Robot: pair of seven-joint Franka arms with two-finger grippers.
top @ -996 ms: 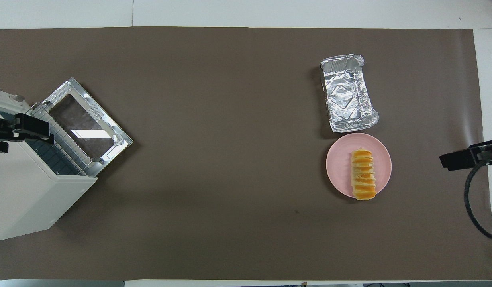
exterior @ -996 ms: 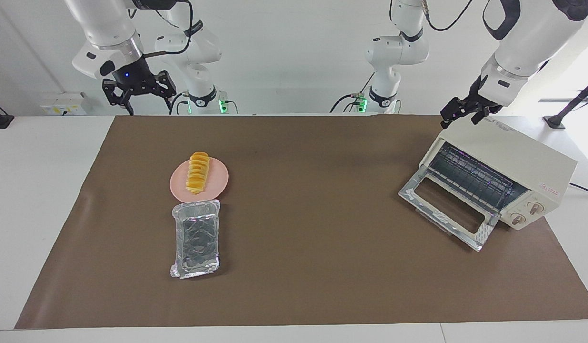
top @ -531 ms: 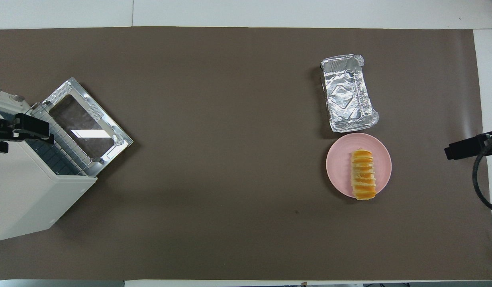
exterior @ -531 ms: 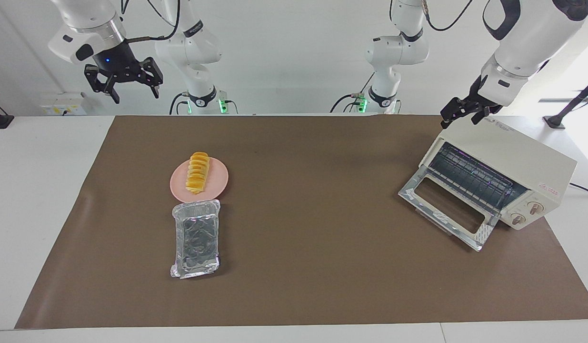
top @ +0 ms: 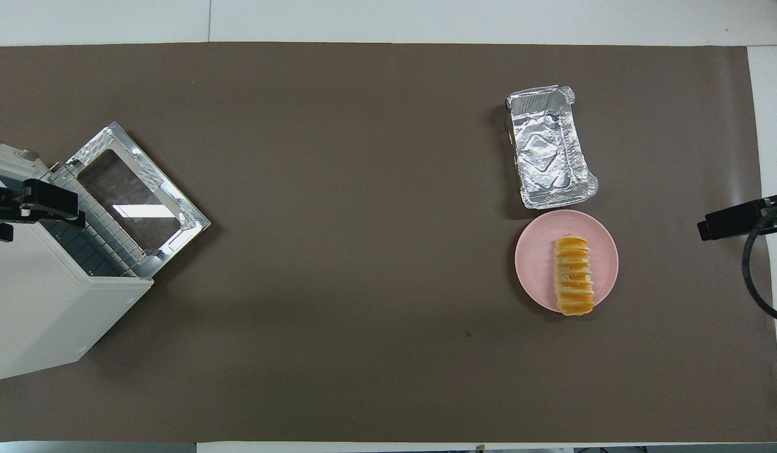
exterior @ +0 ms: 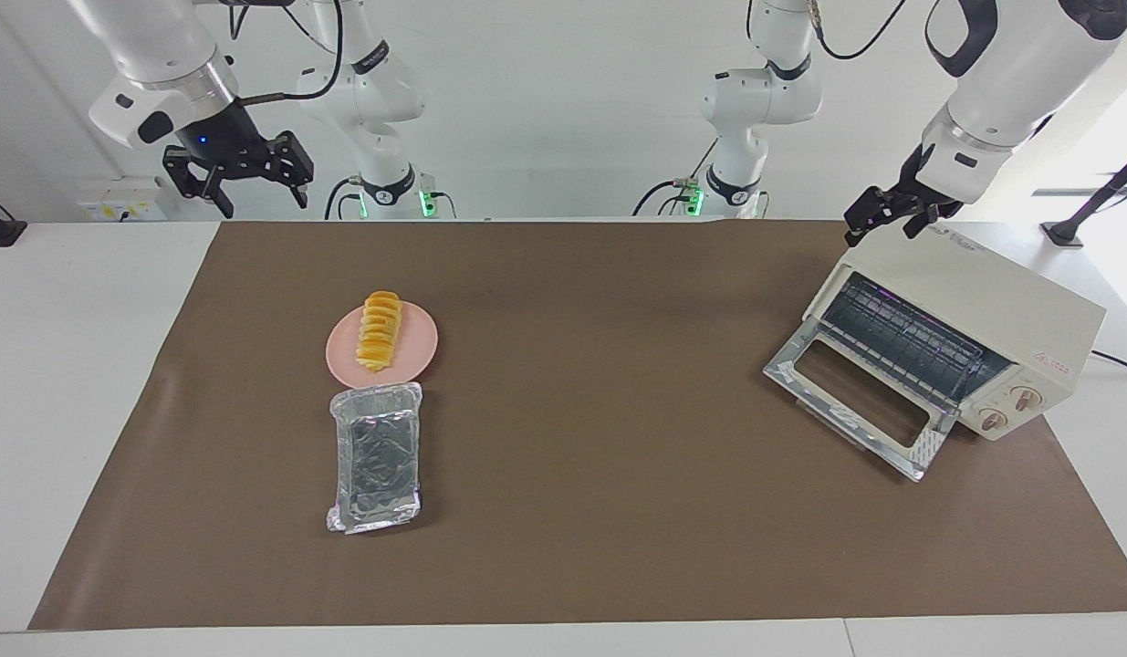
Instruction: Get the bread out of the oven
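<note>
The golden ridged bread (exterior: 380, 330) (top: 574, 275) lies on a pink plate (exterior: 424, 354) (top: 531, 258), out on the brown mat. The cream oven (exterior: 978, 290) (top: 45, 305) stands at the left arm's end with its glass door (exterior: 857, 403) (top: 136, 202) dropped open and only the wire rack showing inside. My left gripper (exterior: 881, 228) (top: 29, 207) hangs open just above the oven's top edge, holding nothing. My right gripper (exterior: 260, 203) (top: 733, 221) is raised and open, empty, over the mat's edge at the right arm's end.
A crinkled silver foil tray (exterior: 376, 456) (top: 548, 148) lies empty right beside the plate, farther from the robots. The brown mat (exterior: 600, 511) covers most of the white table. The oven's power cord (exterior: 1120, 363) trails off at the left arm's end.
My right gripper shifted slightly toward the right arm's end of the table. The left arm, bread, plate, tray and oven have not moved.
</note>
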